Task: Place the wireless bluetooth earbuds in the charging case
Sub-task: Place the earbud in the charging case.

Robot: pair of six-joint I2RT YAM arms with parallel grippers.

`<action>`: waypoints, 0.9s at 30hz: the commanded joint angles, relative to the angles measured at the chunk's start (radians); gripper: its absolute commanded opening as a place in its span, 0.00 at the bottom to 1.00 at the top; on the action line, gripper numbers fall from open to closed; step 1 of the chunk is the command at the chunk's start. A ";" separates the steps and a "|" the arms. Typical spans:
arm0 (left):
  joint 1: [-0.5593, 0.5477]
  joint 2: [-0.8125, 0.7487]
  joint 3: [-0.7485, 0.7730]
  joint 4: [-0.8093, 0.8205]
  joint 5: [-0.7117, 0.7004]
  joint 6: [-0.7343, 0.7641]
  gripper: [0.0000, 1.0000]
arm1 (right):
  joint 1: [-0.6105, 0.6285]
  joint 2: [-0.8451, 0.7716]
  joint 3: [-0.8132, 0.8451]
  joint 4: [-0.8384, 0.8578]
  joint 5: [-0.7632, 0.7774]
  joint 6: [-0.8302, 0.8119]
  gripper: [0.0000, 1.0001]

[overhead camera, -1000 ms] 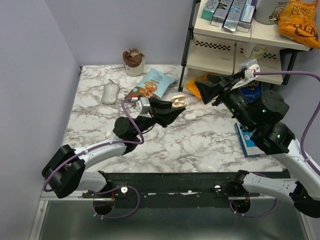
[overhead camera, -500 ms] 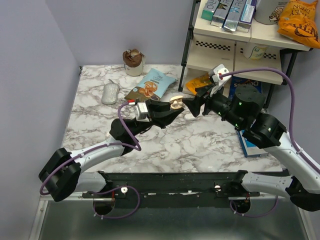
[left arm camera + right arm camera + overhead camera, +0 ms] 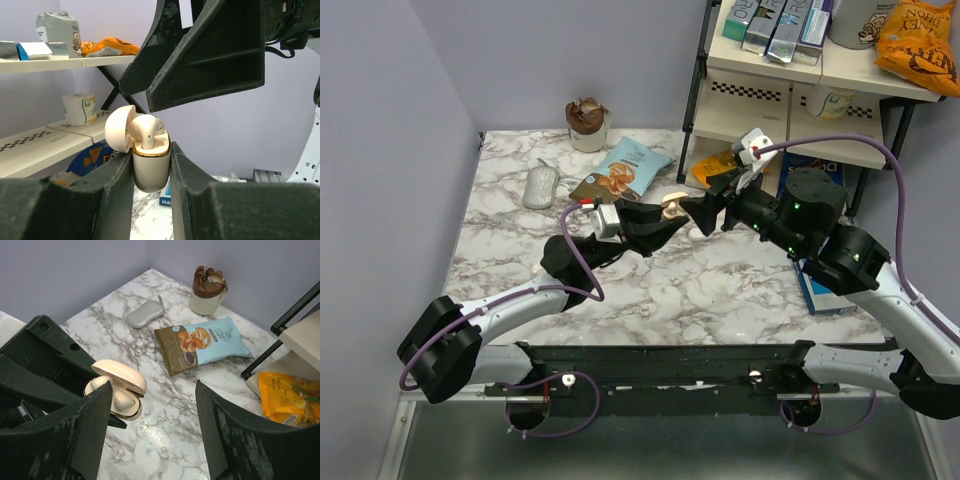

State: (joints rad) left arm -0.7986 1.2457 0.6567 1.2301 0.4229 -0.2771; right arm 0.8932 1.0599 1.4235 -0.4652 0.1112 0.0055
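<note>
While the left gripper is clamped on the small cream pebble-shaped plastic charging case, holding it upright off the table with its hinged lid swung back, the right gripper hangs with its fingers spread apart and nothing between them.

A tiny white plastic earbud stands in the case. Its long axis is roughly upright, in line with the case, and its rounded head shows above the gold rim, so it looks not fully seated.

From the right gripper, the case lies just below and ahead, close against the left-hand finger rather than centred in the gap. The left wrist view shows the right gripper's dark finger looming directly above the bud, near but apart from it. The right arm is the free one and the nearer, so pressing the bud down looks like its job, after shifting sideways to centre on it.

Two pale specks on the marble table beneath the right gripper may be loose buds, but they are too small to tell.
</note>
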 commanded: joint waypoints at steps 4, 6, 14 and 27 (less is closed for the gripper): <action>0.001 -0.015 0.026 0.011 0.043 0.024 0.00 | 0.009 0.029 0.049 -0.015 -0.016 -0.016 0.76; 0.001 -0.014 0.026 0.006 0.045 0.024 0.00 | 0.009 0.032 0.052 -0.012 -0.021 -0.015 0.76; -0.002 -0.014 0.026 -0.006 0.050 0.026 0.00 | 0.010 0.055 0.066 -0.016 -0.034 -0.013 0.76; -0.004 -0.032 0.038 -0.011 0.039 0.036 0.00 | 0.012 0.048 0.034 -0.055 -0.047 -0.007 0.76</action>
State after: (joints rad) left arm -0.7986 1.2423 0.6617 1.1938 0.4431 -0.2661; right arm 0.8978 1.1233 1.4670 -0.4824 0.0830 0.0059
